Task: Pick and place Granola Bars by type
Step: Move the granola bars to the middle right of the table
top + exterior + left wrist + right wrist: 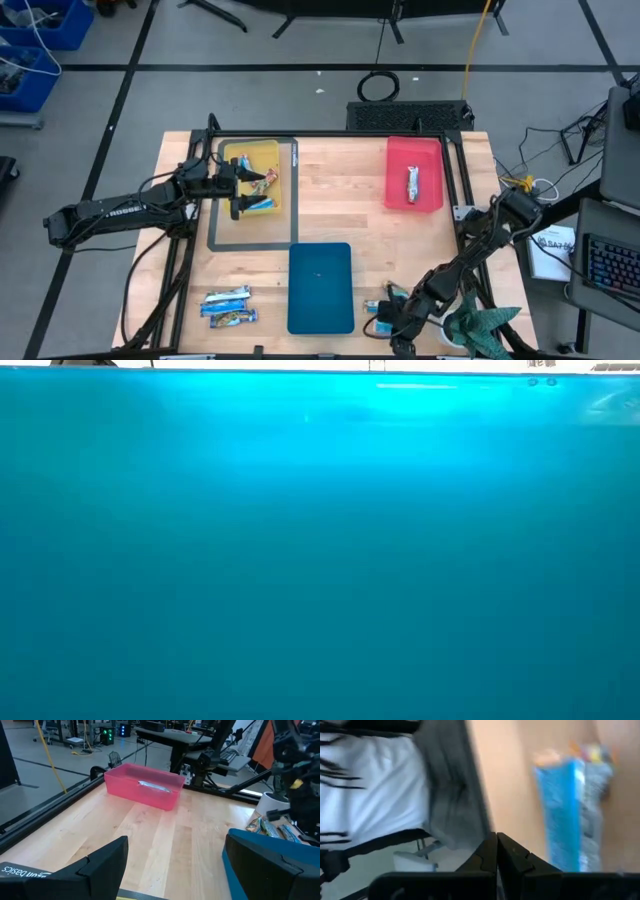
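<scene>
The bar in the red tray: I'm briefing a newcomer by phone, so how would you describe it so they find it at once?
On the wooden table, look to the far right corner, where the red tray sits. The single silvery bar lies lengthwise in its middle. It is the only bar there; the yellow tray holds several colourful ones, and the rest lie loose on the near edge.

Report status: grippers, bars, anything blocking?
Left gripper open over yellow tray. Right gripper shut, empty, beside bars at near edge. One bar in red tray. No obstruction seen.
</scene>
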